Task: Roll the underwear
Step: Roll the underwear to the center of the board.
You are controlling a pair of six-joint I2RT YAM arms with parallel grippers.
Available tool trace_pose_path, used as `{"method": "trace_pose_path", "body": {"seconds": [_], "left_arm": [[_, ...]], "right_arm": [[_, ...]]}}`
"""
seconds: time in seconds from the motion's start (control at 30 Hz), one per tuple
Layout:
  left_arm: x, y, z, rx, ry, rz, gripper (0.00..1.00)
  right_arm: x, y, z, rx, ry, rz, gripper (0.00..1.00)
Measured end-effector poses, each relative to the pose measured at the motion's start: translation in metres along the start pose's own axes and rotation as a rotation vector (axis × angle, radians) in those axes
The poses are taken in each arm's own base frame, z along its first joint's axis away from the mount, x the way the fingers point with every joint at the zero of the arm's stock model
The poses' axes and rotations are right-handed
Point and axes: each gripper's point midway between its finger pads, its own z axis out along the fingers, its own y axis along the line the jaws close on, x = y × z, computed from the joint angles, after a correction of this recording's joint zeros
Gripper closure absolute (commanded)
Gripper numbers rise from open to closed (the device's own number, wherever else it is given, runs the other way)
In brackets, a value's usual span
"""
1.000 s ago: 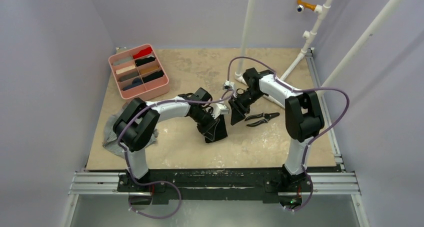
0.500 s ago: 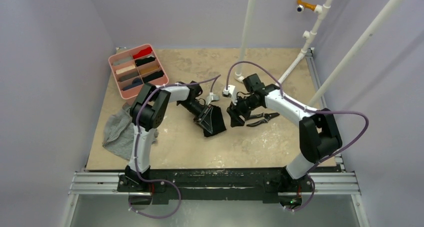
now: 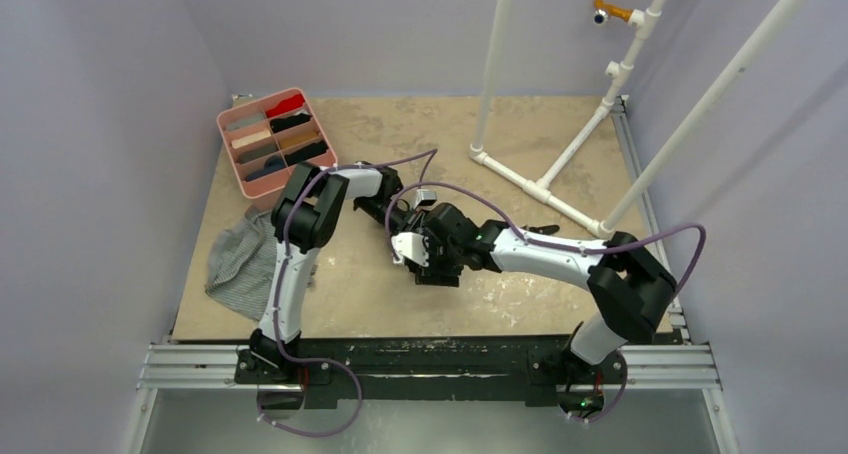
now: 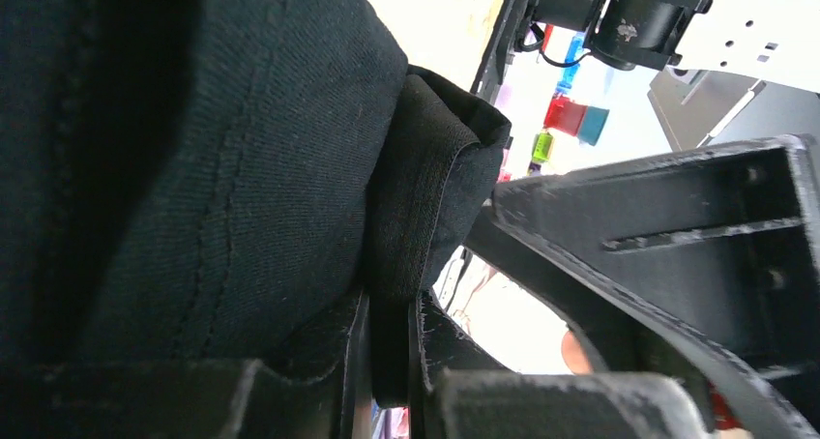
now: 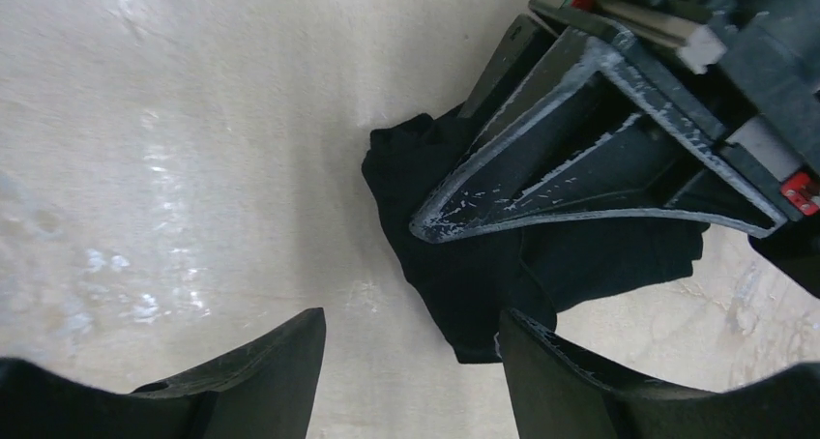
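Observation:
The black underwear (image 3: pixel 441 277) lies bunched on the table's middle, mostly under both grippers. My left gripper (image 3: pixel 410 236) is shut on a fold of it; in the left wrist view the black underwear (image 4: pixel 193 168) fills the left side, and the left gripper (image 4: pixel 392 347) pinches a thick hem. My right gripper (image 5: pixel 411 328) hovers open above the table, and the lower corner of the black underwear (image 5: pixel 483 284) reaches to its right finger (image 5: pixel 571 371). The left gripper's finger (image 5: pixel 580 159) lies over the cloth. The grey striped cloth (image 3: pixel 238 262) lies crumpled at the table's left edge.
A pink divided tray (image 3: pixel 236 150) holding several rolled garments stands at the back left. A white pipe frame (image 3: pixel 530 179) rises from the back right of the table. Black-handled pliers (image 3: pixel 545 231) lie just behind my right forearm.
My right arm swung left from beside the pliers to above the black underwear, and its jaws opened wider. My left gripper stayed shut on the cloth, shifting slightly back.

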Motion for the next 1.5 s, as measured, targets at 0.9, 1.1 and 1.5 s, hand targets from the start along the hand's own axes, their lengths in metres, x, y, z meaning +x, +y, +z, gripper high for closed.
{"method": "trace_pose_path", "body": {"seconds": [0.9, 1.1, 1.5], "left_arm": [[-0.001, 0.0, -0.007, 0.022, 0.003, -0.011, 0.71], [0.001, -0.005, -0.01, -0.009, 0.008, 0.024, 0.51], [0.001, -0.018, -0.066, -0.235, -0.076, 0.146, 0.43]], "right_arm": [[0.013, -0.025, 0.038, 0.172, 0.129, -0.215, 1.0], [0.009, -0.018, 0.037, 0.102, 0.13, -0.185, 1.0], [-0.003, 0.023, 0.033, -0.168, 0.124, -0.075, 1.0]]}}
